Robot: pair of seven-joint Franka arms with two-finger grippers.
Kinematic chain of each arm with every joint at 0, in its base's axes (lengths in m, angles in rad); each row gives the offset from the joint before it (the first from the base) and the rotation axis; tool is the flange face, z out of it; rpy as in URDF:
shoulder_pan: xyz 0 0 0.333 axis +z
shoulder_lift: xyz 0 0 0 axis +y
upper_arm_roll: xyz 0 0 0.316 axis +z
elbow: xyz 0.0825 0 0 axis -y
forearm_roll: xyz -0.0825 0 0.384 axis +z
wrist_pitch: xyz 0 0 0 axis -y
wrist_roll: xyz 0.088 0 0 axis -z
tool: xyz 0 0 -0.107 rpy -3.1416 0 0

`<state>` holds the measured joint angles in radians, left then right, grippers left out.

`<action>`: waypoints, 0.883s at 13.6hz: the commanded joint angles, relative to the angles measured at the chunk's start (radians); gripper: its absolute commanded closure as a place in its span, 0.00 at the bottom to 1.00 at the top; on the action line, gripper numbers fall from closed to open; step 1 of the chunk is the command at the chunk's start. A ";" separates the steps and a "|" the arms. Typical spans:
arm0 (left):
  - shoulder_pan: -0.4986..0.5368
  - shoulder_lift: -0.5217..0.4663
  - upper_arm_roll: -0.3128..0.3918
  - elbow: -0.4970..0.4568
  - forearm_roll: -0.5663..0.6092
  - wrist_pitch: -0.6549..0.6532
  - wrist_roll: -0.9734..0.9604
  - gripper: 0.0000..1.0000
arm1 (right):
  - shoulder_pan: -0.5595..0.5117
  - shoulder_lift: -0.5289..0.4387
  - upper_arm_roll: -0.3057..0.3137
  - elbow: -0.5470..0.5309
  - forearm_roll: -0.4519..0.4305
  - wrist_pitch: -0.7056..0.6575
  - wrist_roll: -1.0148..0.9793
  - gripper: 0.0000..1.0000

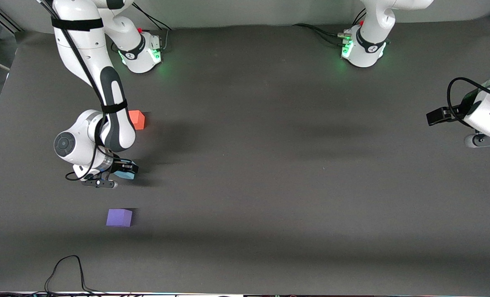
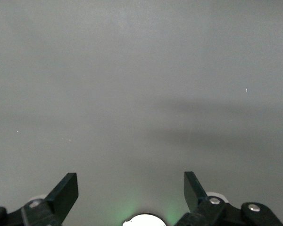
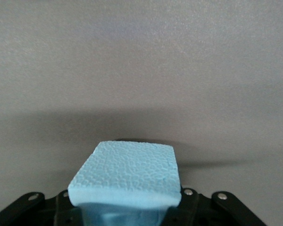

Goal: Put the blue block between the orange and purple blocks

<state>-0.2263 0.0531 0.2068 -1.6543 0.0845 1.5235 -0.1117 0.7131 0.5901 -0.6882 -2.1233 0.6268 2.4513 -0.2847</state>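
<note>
Dark table (image 1: 269, 165): right claw (image 1: 125, 170) grasps blue block (image 1: 124, 175) between orange block (image 1: 137, 119) and purple block (image 1: 119, 217), unreleased; left claw (image 2: 131, 193) waits, released.

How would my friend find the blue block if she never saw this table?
Look toward the right arm's end of the dark grey table, where the right gripper is shut on the small light sky-blue foam cube. It sits between an orange-red cube and a violet-purple cube, and it is the only one being held.

No legible text, label, brand, number or sign appears in any view. Markings on the arm bases are too small to read.
</note>
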 commanded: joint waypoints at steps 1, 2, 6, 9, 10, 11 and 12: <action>-0.008 -0.022 0.011 -0.016 -0.005 -0.011 0.021 0.00 | 0.006 0.002 -0.001 -0.006 0.034 0.015 -0.044 0.48; -0.007 -0.022 0.011 -0.018 -0.005 -0.011 0.021 0.00 | 0.008 0.002 0.007 -0.006 0.034 0.015 -0.051 0.37; -0.005 -0.021 0.011 -0.018 -0.005 -0.011 0.023 0.00 | 0.008 -0.015 0.009 -0.006 0.033 0.005 -0.076 0.00; -0.005 -0.021 0.011 -0.018 -0.005 -0.013 0.038 0.00 | 0.009 -0.094 -0.007 -0.003 0.025 -0.032 -0.076 0.00; -0.004 -0.021 0.013 -0.018 -0.005 -0.011 0.037 0.00 | 0.015 -0.140 -0.026 -0.004 0.021 -0.052 -0.074 0.00; -0.005 -0.021 0.013 -0.018 -0.005 -0.013 0.037 0.00 | 0.038 -0.185 -0.059 -0.004 0.011 -0.066 -0.074 0.00; -0.005 -0.021 0.011 -0.018 -0.005 -0.013 0.037 0.00 | 0.078 -0.234 -0.112 -0.001 -0.022 -0.078 -0.070 0.00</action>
<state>-0.2256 0.0530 0.2103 -1.6553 0.0845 1.5235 -0.0949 0.7385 0.4854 -0.7254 -2.1031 0.6247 2.4148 -0.3244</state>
